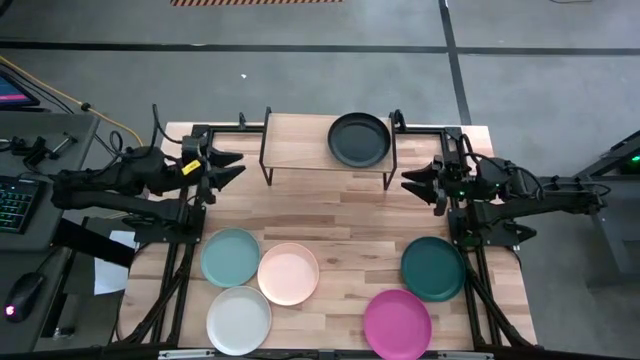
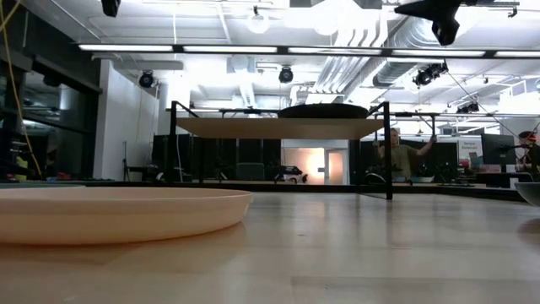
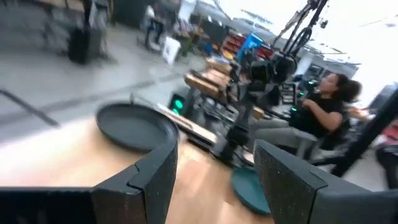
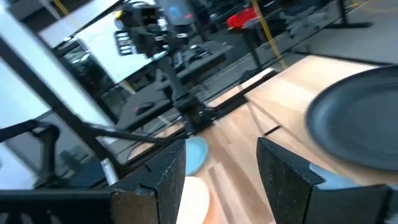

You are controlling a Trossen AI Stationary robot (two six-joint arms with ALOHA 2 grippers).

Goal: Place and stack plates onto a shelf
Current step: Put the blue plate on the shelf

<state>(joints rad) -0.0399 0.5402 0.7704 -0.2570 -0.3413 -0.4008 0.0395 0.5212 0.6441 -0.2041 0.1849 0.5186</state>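
Observation:
The shelf (image 1: 328, 150) stands at the table's far middle, and the black plate (image 1: 359, 139) lies flat on its right half (image 2: 323, 111). On the tabletop rest the light teal (image 1: 230, 256), peach-pink (image 1: 288, 273), white (image 1: 239, 319), dark teal (image 1: 433, 268) and magenta (image 1: 397, 322) plates. My left gripper (image 1: 235, 167) hovers open beside the shelf's left end. In its wrist view it (image 3: 214, 171) faces the black plate (image 3: 137, 126). My right gripper (image 1: 410, 183) hovers open off the shelf's right near corner, empty (image 4: 221, 171).
Black arm frames run along both table sides (image 1: 180, 270) (image 1: 480, 280). Bare wood lies between the shelf and the plates (image 1: 330, 215). The shelf's left half (image 1: 295, 142) carries nothing. A keyboard and mouse sit off the left edge (image 1: 15, 205). A seated person (image 3: 323, 112) is beyond the table.

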